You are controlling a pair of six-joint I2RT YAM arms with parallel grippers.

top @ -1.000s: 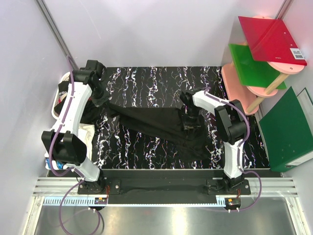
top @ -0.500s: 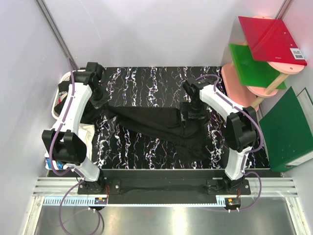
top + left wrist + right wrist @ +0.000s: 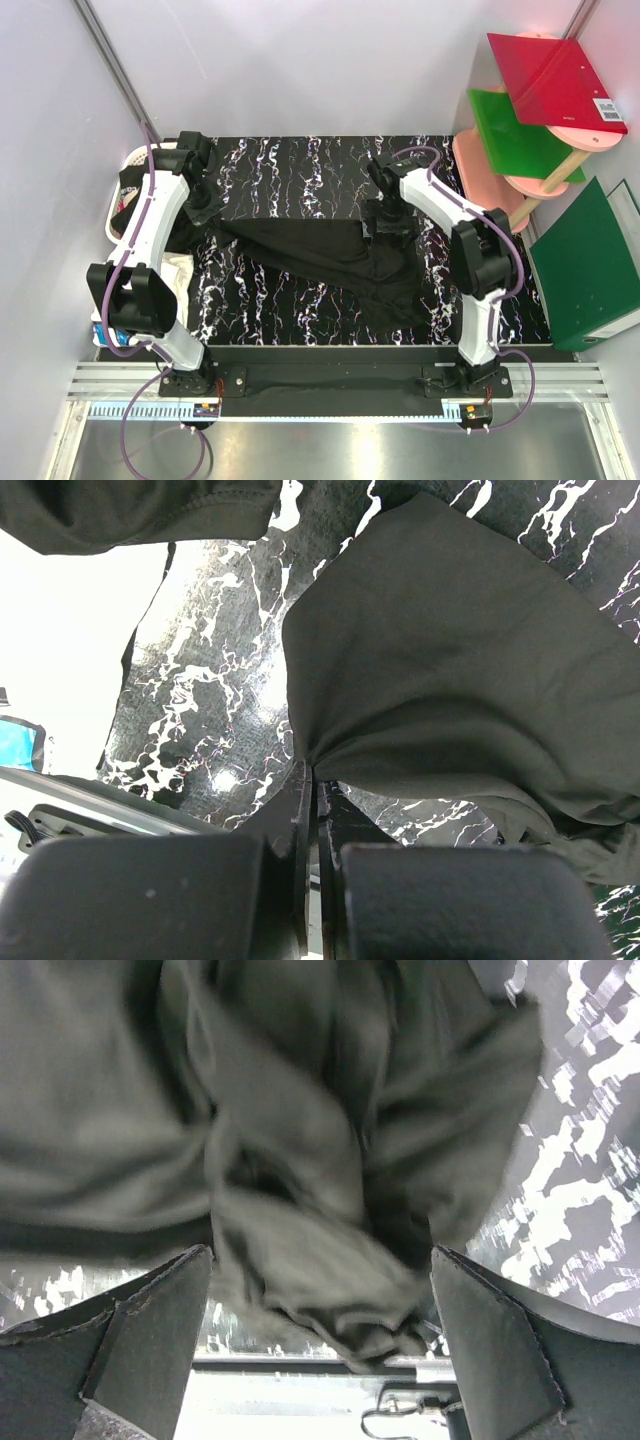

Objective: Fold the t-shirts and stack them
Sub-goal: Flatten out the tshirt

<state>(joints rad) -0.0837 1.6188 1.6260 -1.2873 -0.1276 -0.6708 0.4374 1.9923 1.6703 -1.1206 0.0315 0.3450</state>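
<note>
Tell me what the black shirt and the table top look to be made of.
Black shirt: soft matte knit cloth, probably cotton jersey; it drapes, creases and bunches. Table top: hard, glossy sheet, black with white marble-like veins, likely laminate or printed film; bright glare shows on it in the left wrist view.

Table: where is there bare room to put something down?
Two bare patches: the far strip of the table between the two arms, and the near-left part, bordered by the black t-shirt and the near edge. The middle is crowded: the left end effector pinches the shirt, the right end effector hangs open over it. The basket side is cluttered.
</note>
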